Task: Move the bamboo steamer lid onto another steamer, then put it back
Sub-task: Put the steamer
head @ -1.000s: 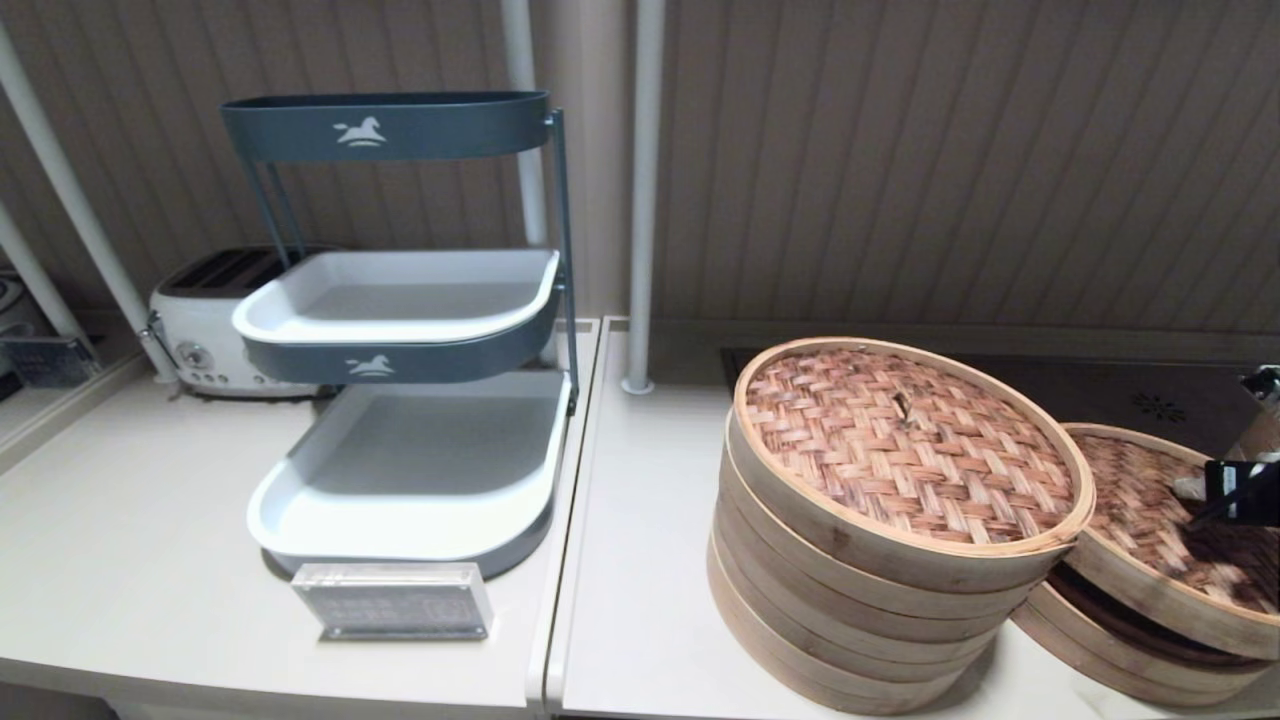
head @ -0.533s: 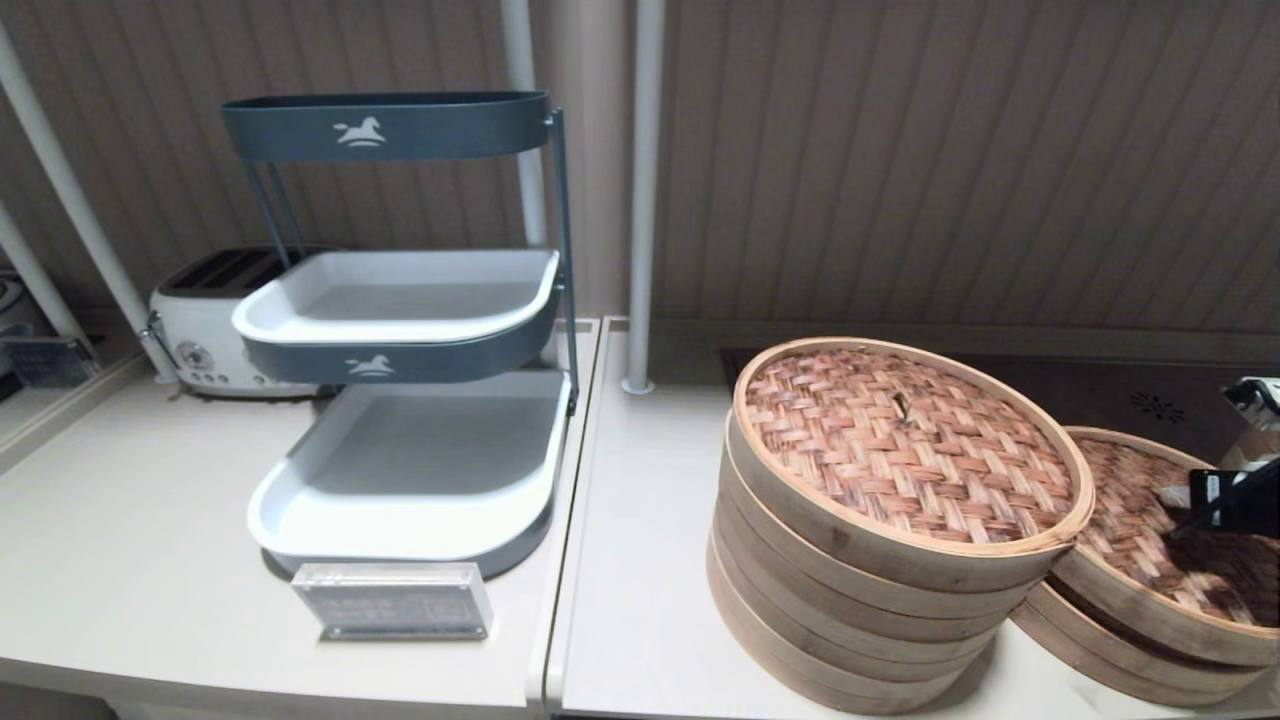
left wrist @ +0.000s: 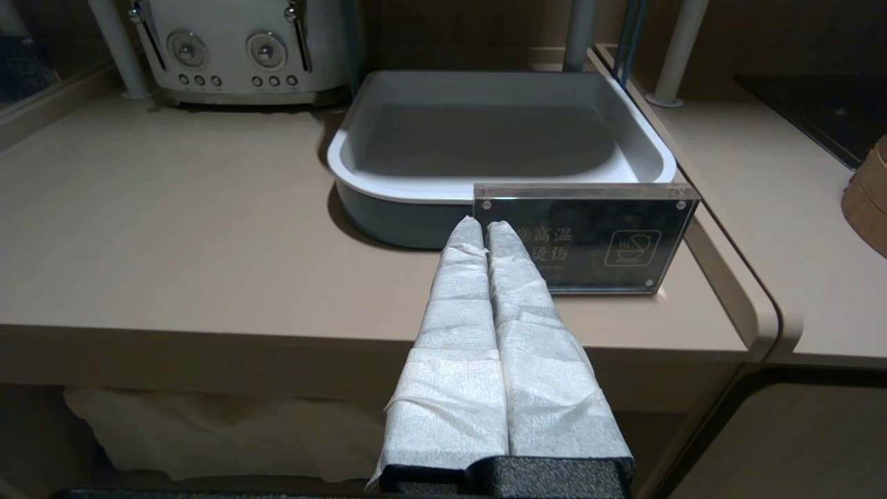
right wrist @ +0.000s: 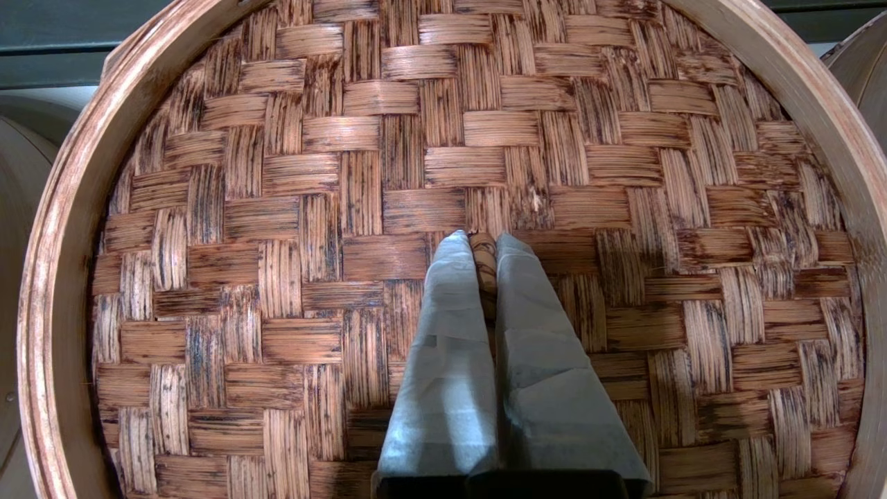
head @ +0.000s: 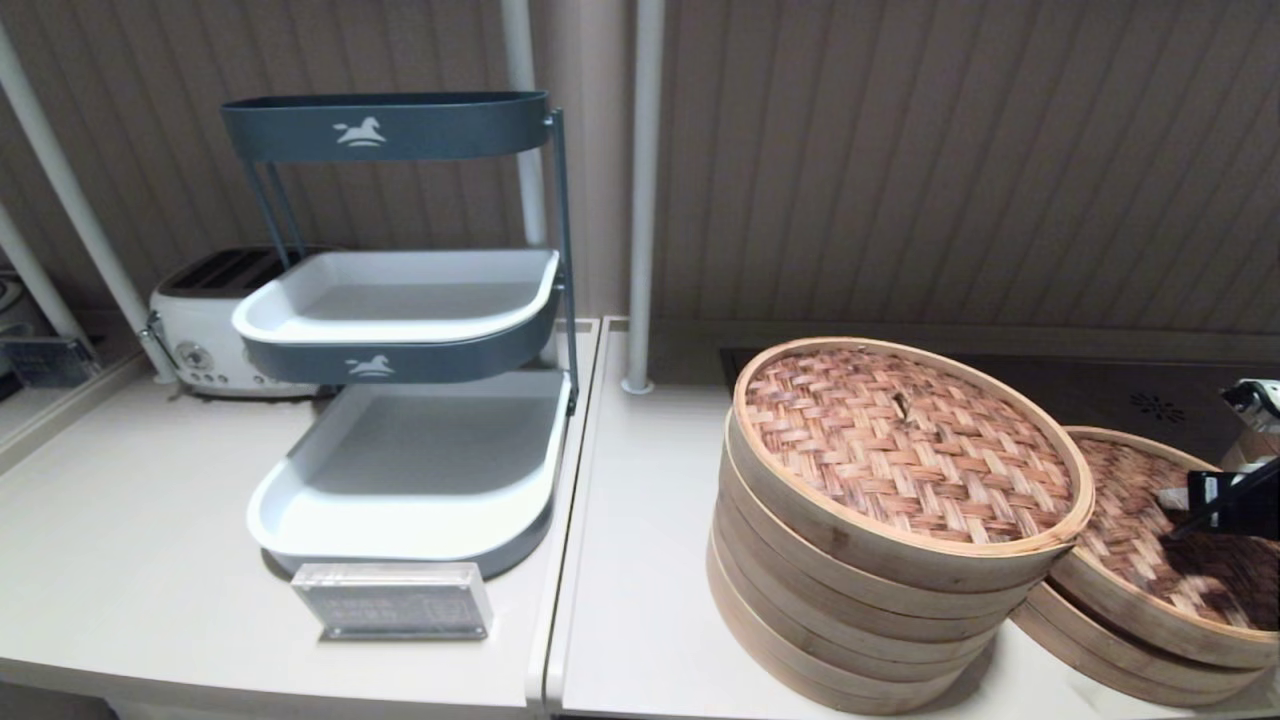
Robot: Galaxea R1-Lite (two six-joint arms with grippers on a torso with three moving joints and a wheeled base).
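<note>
The bamboo steamer lid [head: 1140, 540] [right wrist: 485, 138], reddish-brown woven with a pale rim, lies on the low steamer [head: 1110, 645] at the far right, about level. My right gripper [head: 1178, 497] [right wrist: 483, 239] stands over its centre, shut on the small centre loop [right wrist: 483, 255]. To its left stands the other steamer, a tall stack of pale tiers [head: 850, 610], topped by its own similar lid [head: 900, 440]. My left gripper [left wrist: 485, 225] is shut and empty, low before the counter's front edge, out of the head view.
A three-tier blue-grey tray rack [head: 410, 450] stands on the left counter with a clear acrylic sign [head: 392, 600] [left wrist: 585, 239] before it. A white toaster [head: 210, 320] sits behind. A dark cooktop [head: 1150, 395] lies behind the steamers. Two white poles rise by the wall.
The lid in my right gripper has come down and levelled; the dark gap beneath it over the low steamer has narrowed. The gripper shifted slightly left. The left arm has not moved.
</note>
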